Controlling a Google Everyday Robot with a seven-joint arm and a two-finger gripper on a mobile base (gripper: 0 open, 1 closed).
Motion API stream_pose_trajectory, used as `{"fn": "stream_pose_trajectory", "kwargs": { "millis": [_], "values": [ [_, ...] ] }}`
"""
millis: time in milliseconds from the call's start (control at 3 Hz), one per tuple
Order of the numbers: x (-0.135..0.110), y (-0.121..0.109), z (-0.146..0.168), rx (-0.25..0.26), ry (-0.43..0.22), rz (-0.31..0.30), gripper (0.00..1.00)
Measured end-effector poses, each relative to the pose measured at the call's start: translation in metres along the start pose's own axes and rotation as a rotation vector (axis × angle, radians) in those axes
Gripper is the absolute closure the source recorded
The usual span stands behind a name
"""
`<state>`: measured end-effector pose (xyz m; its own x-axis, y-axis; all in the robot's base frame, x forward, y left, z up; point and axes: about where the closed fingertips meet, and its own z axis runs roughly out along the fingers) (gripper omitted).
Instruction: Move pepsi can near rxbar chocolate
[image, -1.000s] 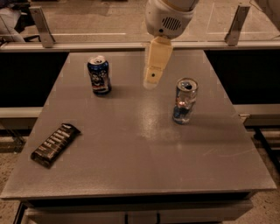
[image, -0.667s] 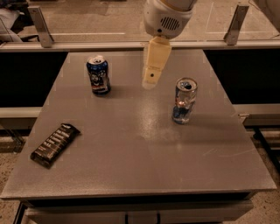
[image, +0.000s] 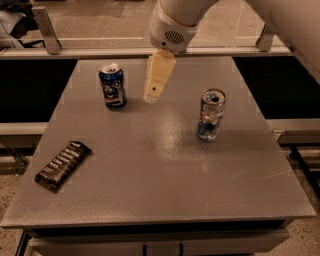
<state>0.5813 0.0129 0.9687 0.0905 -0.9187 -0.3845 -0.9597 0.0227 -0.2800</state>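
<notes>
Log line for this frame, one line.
gripper: beside pepsi can, not touching | pepsi can: upright, back-left | rxbar: flat, front-left

Grey matte desk (image: 165, 195), square-cornered, with a faint sheen near its centre under dim, warm light. Claw (image: 152, 95) hangs above its far half. Metal rail (image: 90, 52) runs behind the far edge, slanted posts (image: 46, 27) at either end. Pale floor (image: 100, 20) beyond. Dark recesses (image: 30, 95) flank the desk, possibly lower shelving.

This is looking like a robot test lab: a plain grey desk (image: 165, 170) is standing on a speckled floor (image: 9, 241), a metal rail (image: 100, 51) with angled brackets (image: 46, 29) is running along its far edge, and the gripper (image: 151, 97) is hanging over the desk's far middle.
</notes>
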Motion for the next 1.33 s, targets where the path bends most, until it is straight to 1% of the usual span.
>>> {"fn": "stream_pose_trajectory", "kwargs": {
  "millis": [333, 667, 1000, 1333],
  "values": [
    [-0.015, -0.024, 0.042, 0.025, -0.070, 0.047, 0.00],
    [-0.035, -0.048, 0.071, 0.055, -0.154, 0.091, 0.00],
    [-0.053, -0.062, 0.094, 0.045, -0.218, 0.122, 0.00],
    [-0.073, -0.064, 0.115, -0.011, -0.271, 0.124, 0.16]
  ]
}}
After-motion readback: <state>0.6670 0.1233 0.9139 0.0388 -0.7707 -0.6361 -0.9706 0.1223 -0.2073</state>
